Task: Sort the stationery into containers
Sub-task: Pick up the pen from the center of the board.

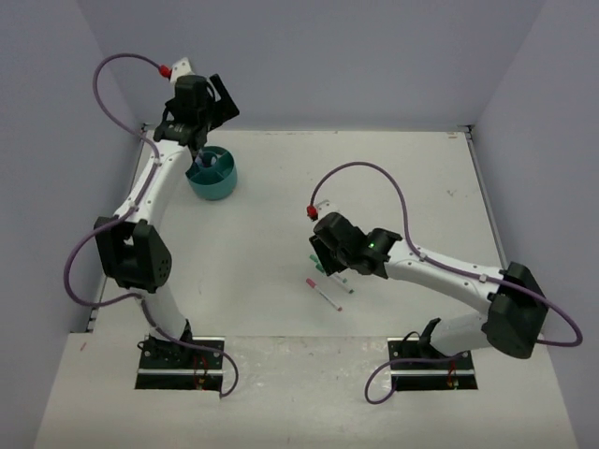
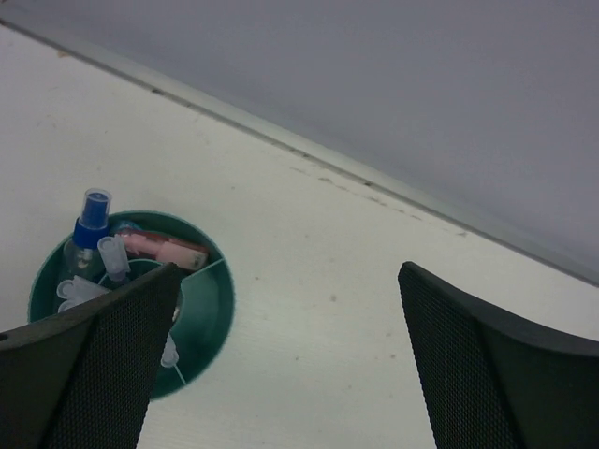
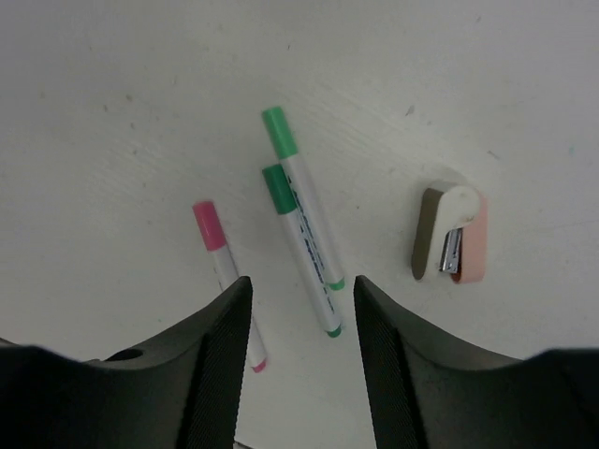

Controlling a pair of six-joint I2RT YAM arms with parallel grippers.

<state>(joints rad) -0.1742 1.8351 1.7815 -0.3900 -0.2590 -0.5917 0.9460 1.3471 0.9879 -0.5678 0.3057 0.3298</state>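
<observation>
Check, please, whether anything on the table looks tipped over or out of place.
Only the small pink and white stapler: it seems tipped on its side, beside the two green markers. Nothing looks spilled or broken.

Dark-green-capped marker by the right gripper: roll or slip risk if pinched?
The dark-green-capped marker has a round, slim barrel, so it would probably roll if nudged sideways. Its smooth white plastic looks rigid and light; a loose pinch may slip. The lighter green marker lies close alongside, so closing jaws could well catch both.

White arms (image 1: 154, 182), black joints (image 1: 131, 257), purple cables (image 1: 374, 173)
</observation>
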